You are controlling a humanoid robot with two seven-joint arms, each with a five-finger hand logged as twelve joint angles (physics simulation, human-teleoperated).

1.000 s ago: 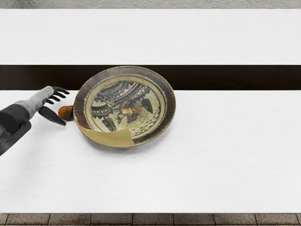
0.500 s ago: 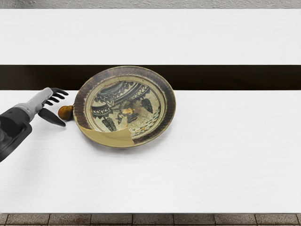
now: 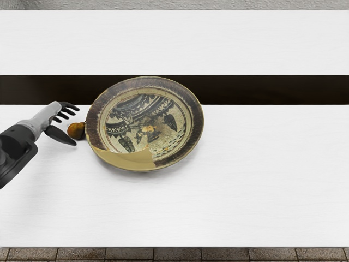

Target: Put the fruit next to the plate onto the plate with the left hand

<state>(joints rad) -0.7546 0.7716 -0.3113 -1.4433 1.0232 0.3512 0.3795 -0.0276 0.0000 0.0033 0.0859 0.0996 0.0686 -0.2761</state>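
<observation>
The plate (image 3: 197,117) is round and shallow, a glazed, worn-looking ceramic with a dark brown rim, black painted motifs on tan and a plain ochre patch at its near side. It sits on the matte white table (image 3: 245,180), its far rim overhanging the table's far edge. The fruit (image 3: 76,130), small, smooth and orange-brown, lies on the table just beside the plate's left rim; it looks nearly round, so its long axis cannot be told. The left hand (image 3: 54,115) hovers just left of it, dark fingers (image 3: 68,111) and thumb spread apart, holding nothing.
</observation>
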